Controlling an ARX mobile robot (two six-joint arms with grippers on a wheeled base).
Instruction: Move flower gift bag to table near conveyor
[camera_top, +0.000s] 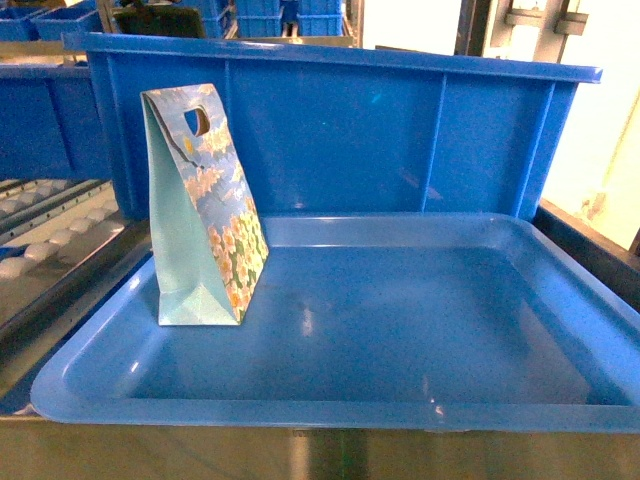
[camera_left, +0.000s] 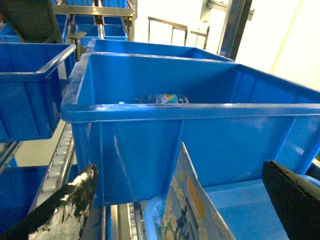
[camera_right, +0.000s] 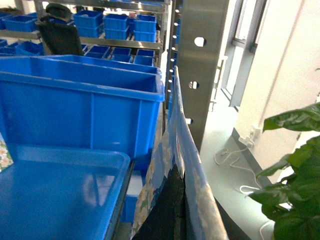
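**Blue tray holds the upright gift bag**

Glossy blue plastic tray (camera_top: 420, 330) carries one thing — the flower gift bag (camera_top: 205, 215), standing upright at its left side, long axis vertical, handle cutout on top, floral face turned right. Behind stands a deep blue bin (camera_top: 400, 130). Left gripper (camera_left: 180, 200) gapes open astride the bag's top edge; the right gripper's state I cannot tell.

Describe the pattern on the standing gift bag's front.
Flowers on blue, on the paper gift bag; head view.
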